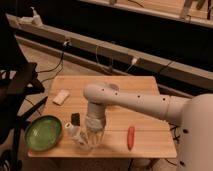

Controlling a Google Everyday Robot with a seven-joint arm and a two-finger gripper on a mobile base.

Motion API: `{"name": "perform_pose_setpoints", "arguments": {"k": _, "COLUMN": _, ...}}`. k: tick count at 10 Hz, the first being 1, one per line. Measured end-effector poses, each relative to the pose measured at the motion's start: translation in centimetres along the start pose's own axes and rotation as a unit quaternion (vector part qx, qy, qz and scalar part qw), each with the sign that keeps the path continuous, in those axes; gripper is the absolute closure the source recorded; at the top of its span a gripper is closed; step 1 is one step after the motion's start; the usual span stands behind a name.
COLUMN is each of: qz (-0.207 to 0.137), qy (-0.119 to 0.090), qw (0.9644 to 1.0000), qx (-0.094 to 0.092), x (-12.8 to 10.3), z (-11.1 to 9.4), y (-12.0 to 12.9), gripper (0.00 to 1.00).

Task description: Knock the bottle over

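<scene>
The gripper [90, 138] hung low at the table's [145, 100] near edge; whether its fingers were apart, I cannot tell. The bottle [73, 131] leaned tilted at its left, right of the green bowl [43, 132].

Wooden table [145, 85] on a tan floor [47, 62], dim warm light, grey rail [150, 60] with cables behind, gripper [89, 140] above the table's front edge

Dim, warm indoor light, soft blur overall, dark background, end effector [91, 137] low over faintly shadowed table [145, 100].
</scene>
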Motion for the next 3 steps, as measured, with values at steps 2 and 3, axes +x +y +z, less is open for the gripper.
{"name": "perform_pose_setpoints", "arguments": {"k": 2, "qz": -0.003, "qy": 0.000, "qw": 1.0000, "qx": 0.009, "x": 0.5, "z": 1.4, "y": -0.5, "gripper": 0.71}}
{"name": "perform_pose_setpoints", "arguments": {"k": 3, "qz": -0.003, "qy": -0.003, "qw": 0.9999, "qx": 0.011, "x": 0.9, "z": 2.0, "y": -0.8, "gripper": 0.71}}
